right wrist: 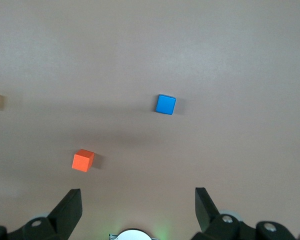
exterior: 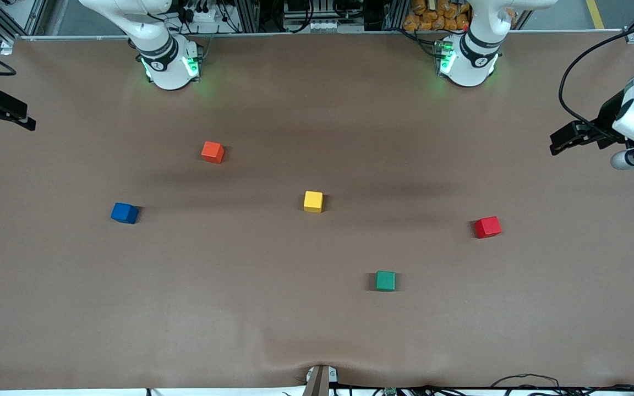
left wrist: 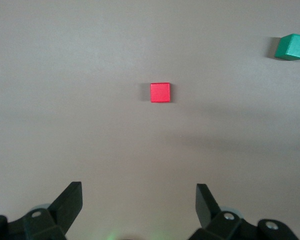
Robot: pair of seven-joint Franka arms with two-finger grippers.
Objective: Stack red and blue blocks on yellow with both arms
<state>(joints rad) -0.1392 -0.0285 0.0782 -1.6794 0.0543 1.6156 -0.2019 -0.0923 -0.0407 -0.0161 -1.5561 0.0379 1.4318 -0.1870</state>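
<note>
Front view crops both tools; yellow cube (exterior: 313, 201) bare.

We see the table (exterior: 317, 330) in plain matte brown | the yellow cube (exterior: 313, 201) plain at its middle | toward the right arm's end from it, a deep blue cube (exterior: 124, 213) and an orange-red cube (exterior: 212, 152) | toward the left arm's end, a pure red cube (exterior: 487, 226) | nearer the front camera, a green cube (exterior: 386, 280) | both grippers' fingers (left wrist: 70, 200) show black.

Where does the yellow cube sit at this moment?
The yellow cube sits near the table's middle in the front view, between the blue cube toward the right arm's end and the red cube toward the left arm's end, touching neither.
</note>
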